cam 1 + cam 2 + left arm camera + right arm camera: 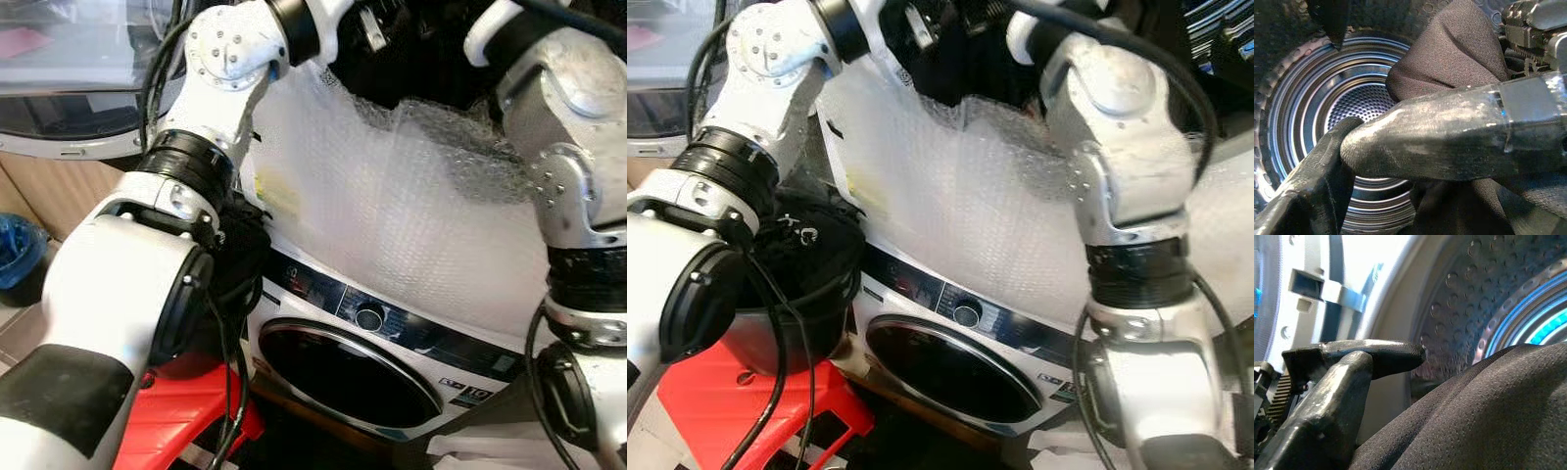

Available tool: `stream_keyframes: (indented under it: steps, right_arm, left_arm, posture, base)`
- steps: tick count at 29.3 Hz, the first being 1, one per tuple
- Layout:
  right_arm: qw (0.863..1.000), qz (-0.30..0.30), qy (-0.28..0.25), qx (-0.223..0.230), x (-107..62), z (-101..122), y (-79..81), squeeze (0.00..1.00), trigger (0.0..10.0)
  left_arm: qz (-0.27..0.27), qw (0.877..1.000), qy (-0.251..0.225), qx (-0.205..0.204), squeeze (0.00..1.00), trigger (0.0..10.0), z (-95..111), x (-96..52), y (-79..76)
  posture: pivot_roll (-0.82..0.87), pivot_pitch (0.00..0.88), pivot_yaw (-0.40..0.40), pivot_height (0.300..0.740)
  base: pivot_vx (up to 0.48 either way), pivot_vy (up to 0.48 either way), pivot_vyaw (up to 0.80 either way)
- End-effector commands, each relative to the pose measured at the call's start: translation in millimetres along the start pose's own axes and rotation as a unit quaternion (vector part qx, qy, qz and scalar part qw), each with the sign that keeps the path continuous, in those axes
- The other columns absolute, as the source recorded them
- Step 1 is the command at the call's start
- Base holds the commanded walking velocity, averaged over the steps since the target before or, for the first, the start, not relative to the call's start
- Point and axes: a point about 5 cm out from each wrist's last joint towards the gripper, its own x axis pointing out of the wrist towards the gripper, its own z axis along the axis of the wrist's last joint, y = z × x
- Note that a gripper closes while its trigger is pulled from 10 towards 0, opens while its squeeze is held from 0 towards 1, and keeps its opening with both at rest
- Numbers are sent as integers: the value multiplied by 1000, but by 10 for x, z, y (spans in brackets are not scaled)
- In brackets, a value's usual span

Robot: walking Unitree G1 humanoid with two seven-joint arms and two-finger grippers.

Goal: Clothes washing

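Bubble wrap (392, 206): covers the white panel above the lower washer, between the two raised arms.
Lower washer (960, 362): dark round door glass, control strip with a knob above it.
Red stool (715, 411): beside the washer on the robot's left, holding a bowl (774, 333) heaped with dark clothes.
Blue object (18, 250): on the floor at the far left.
Drum (1352, 103): perforated steel, straight ahead of the left gripper.
Black cloth (1459, 54): hangs at the drum mouth, partly blocking it.
Left gripper (1376, 147): fingers closed together in front of the cloth, not holding it.
Right gripper (1371, 362): fingers pressed together just above the cloth, by the door rim.
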Motion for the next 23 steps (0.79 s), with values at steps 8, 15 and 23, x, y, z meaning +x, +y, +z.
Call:
stream_keyframes:
  steps: [8,15,23]
  right_arm:
    - [992,-106,-42,-46,-409,38,-717,0,10000]
    - [992,76,-72,64,-1111,-18,-567,0,10000]
    - [956,90,-197,196,-1465,223,-255,0,10000]
  left_arm:
    - [-90,994,-49,40,0,10000,245,-63,-221]
    - [-76,995,-57,17,0,10000,274,-205,-290]
    - [-84,995,-38,-24,0,10000,244,-352,-496]
  posture:
    - [93,172,-87,740]
    - [116,173,-75,740]
    - [121,156,-38,740]
  base:
    - [0,0,0]
    - [0,0,0]
    - [0,0,0]
